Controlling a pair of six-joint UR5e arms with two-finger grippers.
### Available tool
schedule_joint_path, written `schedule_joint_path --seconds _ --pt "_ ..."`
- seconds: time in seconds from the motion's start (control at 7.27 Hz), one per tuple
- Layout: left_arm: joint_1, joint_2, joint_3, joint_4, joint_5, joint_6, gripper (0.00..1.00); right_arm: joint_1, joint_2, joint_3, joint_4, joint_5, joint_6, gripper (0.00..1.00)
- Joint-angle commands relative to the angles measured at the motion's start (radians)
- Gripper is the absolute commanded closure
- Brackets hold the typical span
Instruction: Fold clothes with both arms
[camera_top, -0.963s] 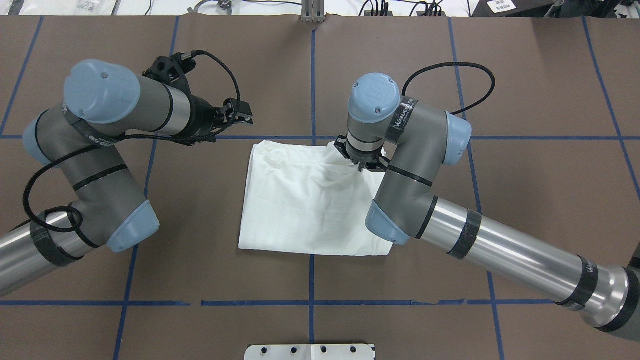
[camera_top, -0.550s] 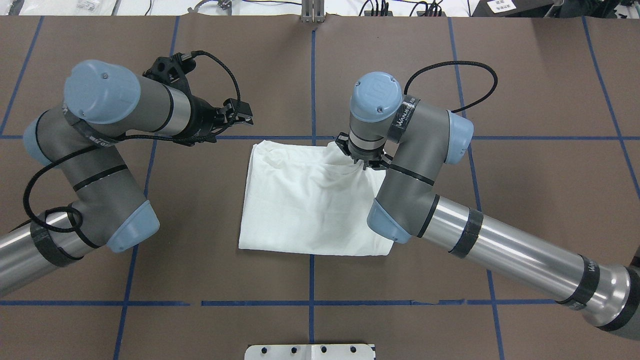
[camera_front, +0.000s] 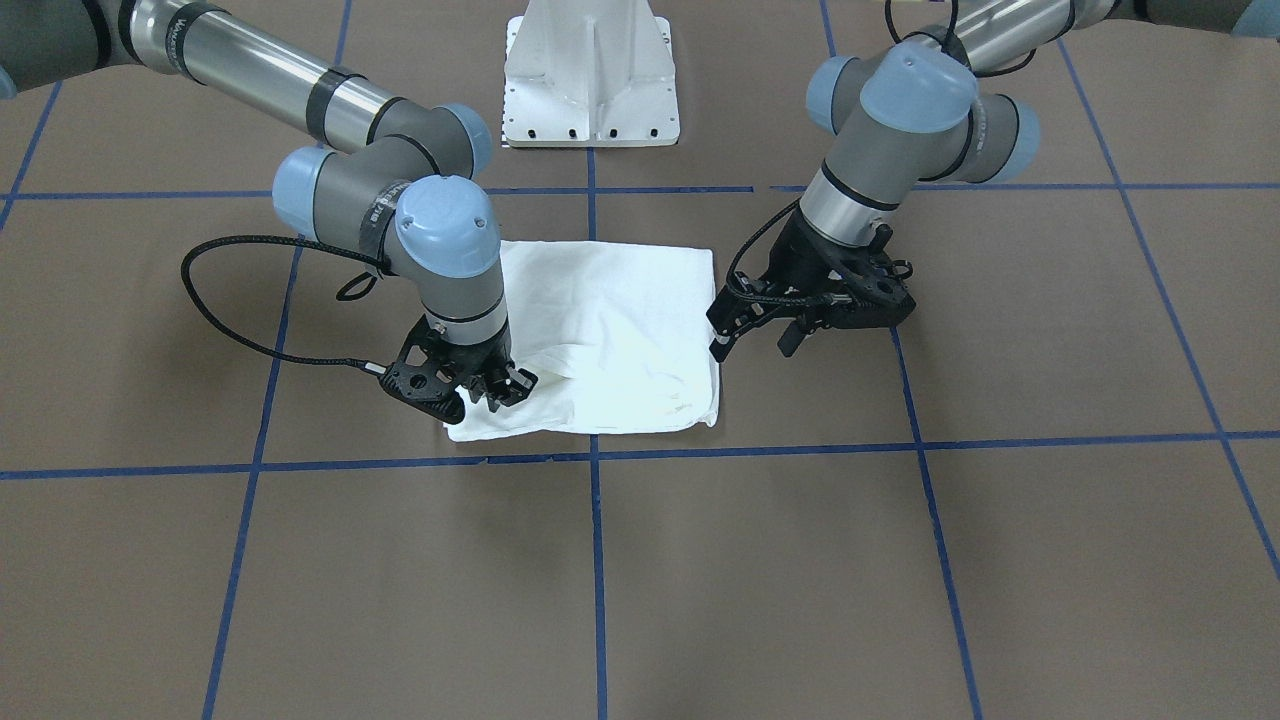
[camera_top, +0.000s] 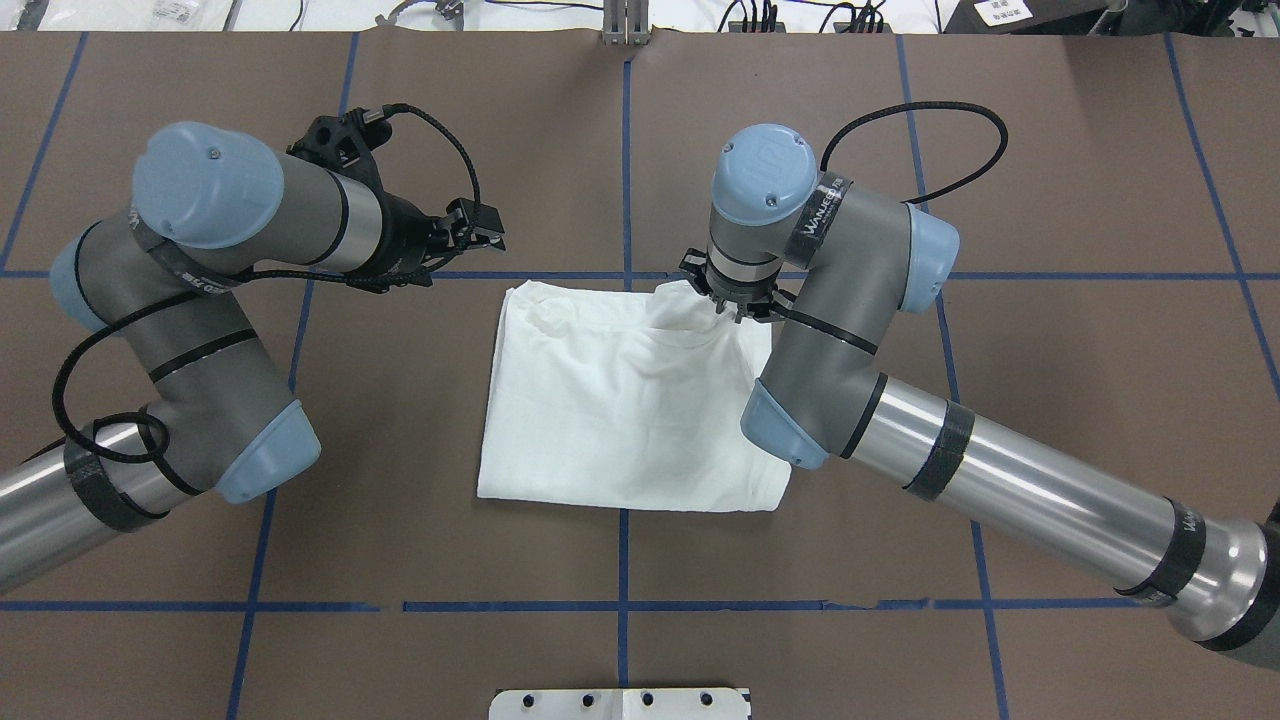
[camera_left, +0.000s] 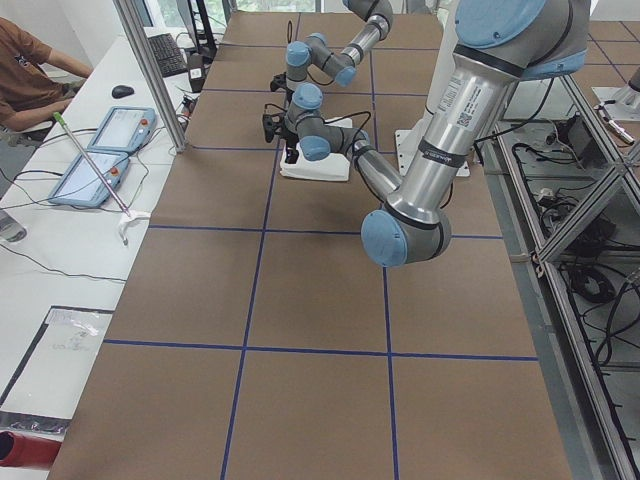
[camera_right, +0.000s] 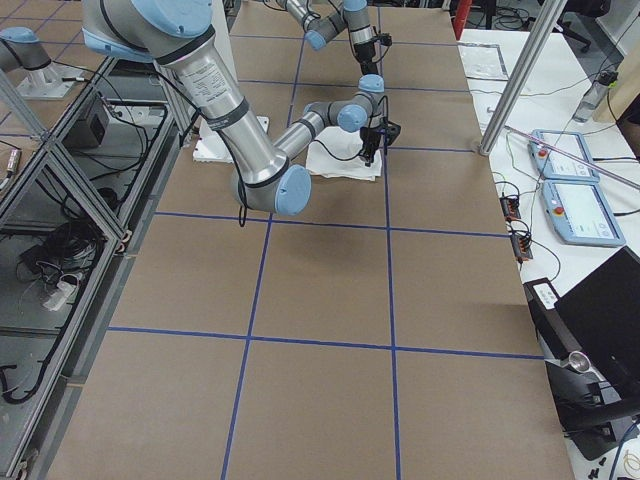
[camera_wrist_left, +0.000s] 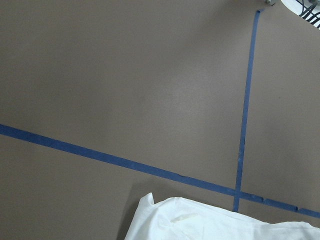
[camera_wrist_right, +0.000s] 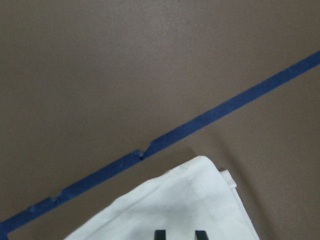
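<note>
1. Found the shirt (camera_top: 620, 400) flat on the table (camera_top: 400, 520), straight out from the pedestal base (camera_top: 620, 703), folded down to a plain white block with no print showing; likely parked centrally for reach from both sides.
2. Caught the right gripper (camera_front: 492, 392) at the right-hand corner farthest from the pedestal base, jaws slightly parted just above the cloth, not holding it; looked like a reach for carrying that edge over.
3. Spotted the left gripper (camera_top: 485, 230) farther from the pedestal base, just past the opposite far corner, off the cloth, jaws parted and empty; seemingly held clear, ready to take its own corner.
</note>
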Motion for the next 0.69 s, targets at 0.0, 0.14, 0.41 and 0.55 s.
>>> schedule_joint_path --seconds 0.0,0.14,0.41,0.55 --pt "0.000 0.000 0.002 -0.001 0.002 0.000 0.00 -0.001 0.006 0.000 -0.003 -0.001 0.015 1.00" --pt "0.000 0.000 0.001 -0.001 0.002 -0.003 0.00 0.001 0.003 0.003 -0.006 -0.001 0.046 1.00" --pt "0.000 -0.001 0.001 -0.001 0.000 -0.003 0.00 0.012 0.004 0.006 -0.108 -0.001 0.057 1.00" --pt "0.000 -0.001 0.001 -0.001 0.000 -0.003 0.00 0.022 0.001 0.006 -0.159 -0.001 0.093 1.00"
